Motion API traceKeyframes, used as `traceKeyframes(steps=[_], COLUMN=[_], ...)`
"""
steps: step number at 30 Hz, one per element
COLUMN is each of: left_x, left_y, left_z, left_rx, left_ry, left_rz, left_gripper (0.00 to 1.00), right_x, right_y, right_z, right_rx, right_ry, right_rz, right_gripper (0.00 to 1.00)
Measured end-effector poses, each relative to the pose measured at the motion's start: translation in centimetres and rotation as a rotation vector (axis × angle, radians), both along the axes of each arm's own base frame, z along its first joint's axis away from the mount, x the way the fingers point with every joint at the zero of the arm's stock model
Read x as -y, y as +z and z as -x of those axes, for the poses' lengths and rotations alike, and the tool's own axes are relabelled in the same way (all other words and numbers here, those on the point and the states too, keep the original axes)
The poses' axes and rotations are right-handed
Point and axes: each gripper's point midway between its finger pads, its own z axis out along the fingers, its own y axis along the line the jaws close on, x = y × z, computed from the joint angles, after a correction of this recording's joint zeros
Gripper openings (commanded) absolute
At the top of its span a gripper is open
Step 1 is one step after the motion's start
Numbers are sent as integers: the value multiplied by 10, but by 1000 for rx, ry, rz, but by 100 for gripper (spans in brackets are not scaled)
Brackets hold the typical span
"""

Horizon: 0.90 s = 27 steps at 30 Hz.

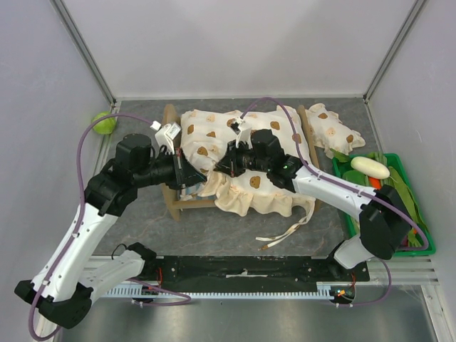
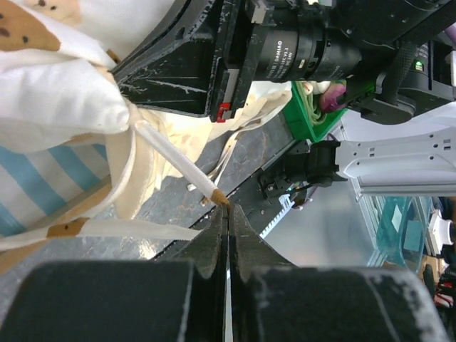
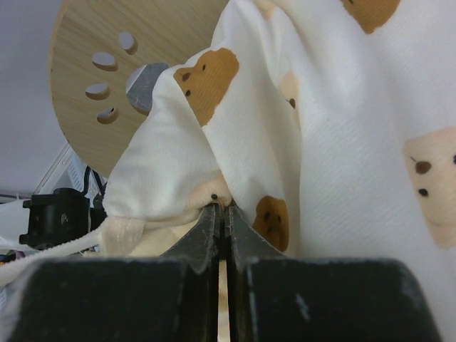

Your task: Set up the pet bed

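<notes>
The pet bed [image 1: 172, 197] is a light-wood frame in the middle of the table. A cream bear-print cushion [image 1: 221, 135] lies crumpled over it and spills over the near rail. My left gripper [image 1: 191, 173] is at the bed's left end. In its wrist view it [image 2: 228, 210] is shut, with the brown tip of a cushion tie [image 2: 178, 160] pinched at its tips. The striped base [image 2: 43, 178] shows there. My right gripper [image 1: 219, 169] is shut on a fold of the cushion [image 3: 178, 164]. The rounded headboard [image 3: 85, 107] with paw cutouts stands behind it.
The small bear-print pillow [image 1: 331, 132] lies at the back right beside the bed. A green tray [image 1: 420, 214] of toy vegetables stands at the right edge. A green ball [image 1: 105, 122] sits in the back left corner. Loose cushion ties [image 1: 285, 231] trail onto the mat in front.
</notes>
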Motion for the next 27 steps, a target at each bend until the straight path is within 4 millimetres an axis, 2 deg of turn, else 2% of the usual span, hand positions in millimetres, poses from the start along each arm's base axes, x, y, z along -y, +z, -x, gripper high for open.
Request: traceKeyframes(steps=[3, 7, 10, 13, 16, 20, 22, 23, 25, 27], left_x=[-10, -30, -46, -48, -40, -36, -38, -41, -46, -53], left_y=[4, 15, 13, 5, -3, -22, -37, -47, -64, -76], left_z=[2, -5, -6, 1, 14, 32, 37, 39, 38, 35], left_rx=[-23, 8, 4, -27, -70, -131, -156, -172, -185, -188], left_ry=[41, 123, 161, 134, 60, -9, -12, -9, 19, 69], left_rz=[-45, -149, -246, -279, -257, -239, -250, -262, -291, -318], left_gripper=[2, 2, 2, 2, 2, 2, 9, 9, 9, 14], right_x=[-1, -4, -4, -2, -2, -3, -3, -3, -5, -8], right_y=[3, 6, 5, 2, 0, -7, -8, -8, -8, -9], right_z=[2, 6, 4, 2, 1, 0, 0, 0, 3, 6], right_rx=[2, 6, 8, 4, 2, -8, -10, -10, -10, -9], right_ry=[5, 16, 5, -12, -17, -18, -18, -17, -11, -7], right_rz=[-7, -18, -11, 1, 5, 17, 19, 19, 19, 23], right_gripper=[1, 1, 1, 1, 0, 1, 1, 1, 1, 1])
